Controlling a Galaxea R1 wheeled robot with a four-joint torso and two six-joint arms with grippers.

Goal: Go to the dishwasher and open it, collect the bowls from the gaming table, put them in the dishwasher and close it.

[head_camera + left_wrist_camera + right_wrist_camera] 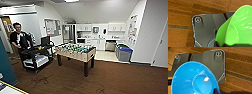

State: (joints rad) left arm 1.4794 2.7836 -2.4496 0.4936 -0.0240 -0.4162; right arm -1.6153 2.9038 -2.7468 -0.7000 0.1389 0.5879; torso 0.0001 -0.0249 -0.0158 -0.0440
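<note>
Nearest the head camera, at the lower left corner, sits a corner of the long gaming table with its glossy white top and bright yellow rim [10, 88], and a tall teal panel [6, 65] rises just behind it. Brown carpet [105, 80] spreads across the room beyond.

At mid-room stands a table-football table with a green field, pale wooden sides and dark legs [76, 52]. To its left a black wheeled cart [36, 58] carries a dark monitor, and a person in dark clothing [18, 37] stands just behind the cart.

Along the far wall runs a kitchenette with white cabinets [100, 27]. The dishwasher with its brushed steel front [110, 46] sits under the counter there, well apart from the robot, and its door looks closed. Grey bins with blue lids [124, 52] stand to its right, near a white wall.

Seen from the left wrist, a bright green plastic bowl [238, 27] looms large over the brown carpet, and a dark part at its lower rim appears to be the left end effector [228, 44] grasping it, though the fingers themselves are hard to make out.

Seen from the right wrist, a bright blue plastic bowl [194, 79] shows its round inside, tilted toward the camera, and the right end effector [217, 91] appears to grip its rim at the dark edge there.
</note>
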